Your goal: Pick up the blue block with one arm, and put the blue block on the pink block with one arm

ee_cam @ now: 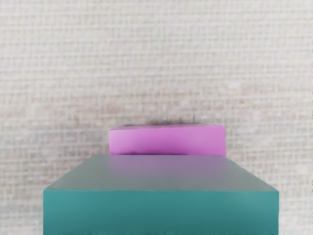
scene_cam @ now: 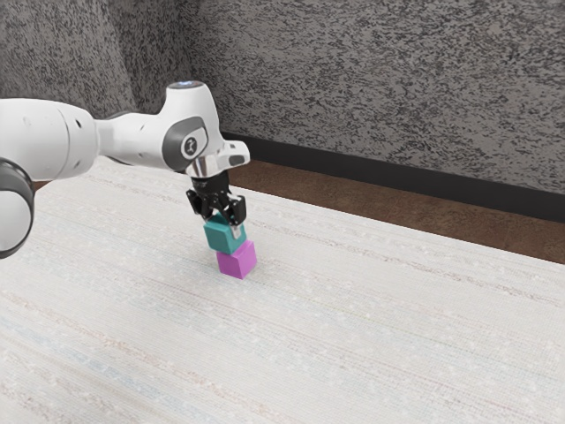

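**A:** What has your hand got?

**B:** My gripper [scene_cam: 221, 221] points straight down and is clamped on the blue block [scene_cam: 221, 237], with one black finger on each of two opposite sides. In the wrist view that block [ee_cam: 161, 205] is right under my hand, its flat teal top facing up.

**A:** And where is that block?

**B:** Directly over the pink block [scene_cam: 238, 261]. From the side its underside meets the pink top, or very nearly. I cannot tell whether its weight is on it. It sits a little off-centre, shifted toward the exterior view's left. In the wrist view a strip of pink [ee_cam: 166, 141] shows just beyond the blue block's far edge.

**A:** What lies under them?

**B:** The pink block stands on the pale, woven-looking table [scene_cam: 371, 336].

**A:** And farther out?

**B:** Past the table's far edge there is a brown floor [scene_cam: 353, 190], then a black skirting [scene_cam: 397, 175], then a rough grey wall [scene_cam: 397, 79].
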